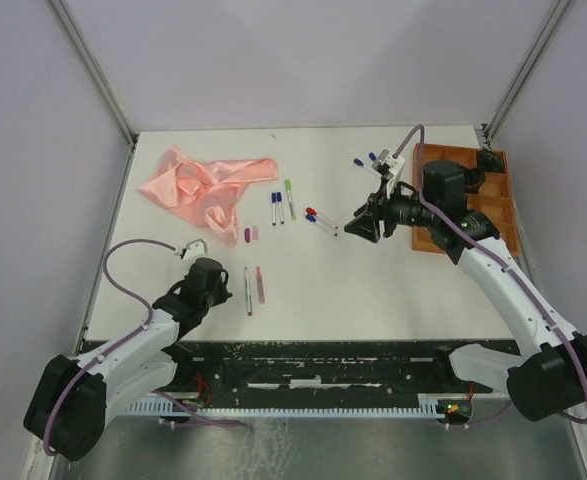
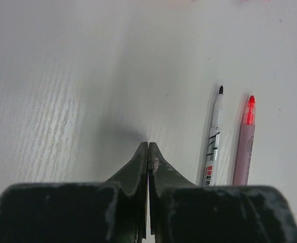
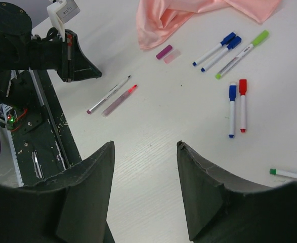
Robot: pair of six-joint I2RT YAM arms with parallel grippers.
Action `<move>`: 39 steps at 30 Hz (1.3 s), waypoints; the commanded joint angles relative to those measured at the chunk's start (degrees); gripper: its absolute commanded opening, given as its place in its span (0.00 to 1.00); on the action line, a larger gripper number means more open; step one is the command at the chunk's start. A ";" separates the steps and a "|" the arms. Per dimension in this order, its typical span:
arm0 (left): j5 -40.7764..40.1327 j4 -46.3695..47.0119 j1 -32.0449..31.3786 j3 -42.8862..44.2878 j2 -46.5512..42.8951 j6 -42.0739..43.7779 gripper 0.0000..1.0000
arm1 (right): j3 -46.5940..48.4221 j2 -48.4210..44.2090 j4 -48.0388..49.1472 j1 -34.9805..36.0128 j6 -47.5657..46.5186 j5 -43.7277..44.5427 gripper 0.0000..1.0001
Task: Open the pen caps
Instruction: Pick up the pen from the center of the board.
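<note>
Two uncapped pens lie side by side near the left arm: a white one with a black tip (image 2: 214, 139) and a pink one with a red tip (image 2: 245, 142); both also show in the top view (image 1: 253, 288). A purple cap (image 1: 248, 235) and a pink cap (image 1: 257, 232) lie loose beyond them. Capped pens lie mid-table: two blue (image 1: 276, 208), a green (image 1: 290, 198), a red and blue pair (image 1: 321, 220). My left gripper (image 2: 148, 144) is shut and empty, on the table left of the uncapped pens. My right gripper (image 3: 144, 146) is open and empty, above bare table.
A crumpled pink cloth (image 1: 208, 185) lies at the back left. An orange compartment tray (image 1: 498, 205) stands at the right edge. Two more blue pens (image 1: 363, 160) lie at the back right. A green-ended pen (image 3: 290, 174) lies near the right gripper.
</note>
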 commanded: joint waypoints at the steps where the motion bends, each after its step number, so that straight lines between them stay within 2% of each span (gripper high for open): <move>1: 2.74 2.12 -0.28 2.59 0.64 -1.95 0.03 | -0.48 -0.33 3.48 -1.64 -0.06 -4.86 0.60; 8: 4.43 2.71 -0.28 3.39 0.37 -0.96 0.05 | -0.59 -2.39 3.16 -2.76 -0.50 -5.52 0.60; 12: 6.97 5.08 -0.20 4.95 -0.36 2.31 0.09 | -0.44 -2.16 2.88 -2.78 -0.57 -6.00 0.60; 14: 9.02 7.48 -0.27 6.19 -0.32 4.14 0.15 | -0.16 -2.01 2.42 -2.74 -0.75 -6.12 0.60; 18: 11.43 13.85 -0.23 9.40 2.67 8.13 0.43 | 0.14 -2.28 1.72 -2.80 -1.27 -6.06 0.60; 21: 11.81 16.95 -0.07 14.45 8.73 11.03 0.54 | 0.20 -2.44 1.33 -2.75 -1.86 -5.77 0.60; 25: 12.82 16.09 0.12 25.12 22.13 14.56 0.56 | 0.53 -2.60 0.26 -2.76 -3.02 -5.11 0.60; 32: 9.51 2.02 0.40 50.71 46.03 20.55 0.59 | 0.90 -2.92 -0.81 -2.79 -4.39 -4.42 0.60; 39: 7.83 -5.52 0.46 66.72 59.84 23.23 0.58 | 1.25 -2.61 -1.54 -2.79 -4.97 -4.37 0.60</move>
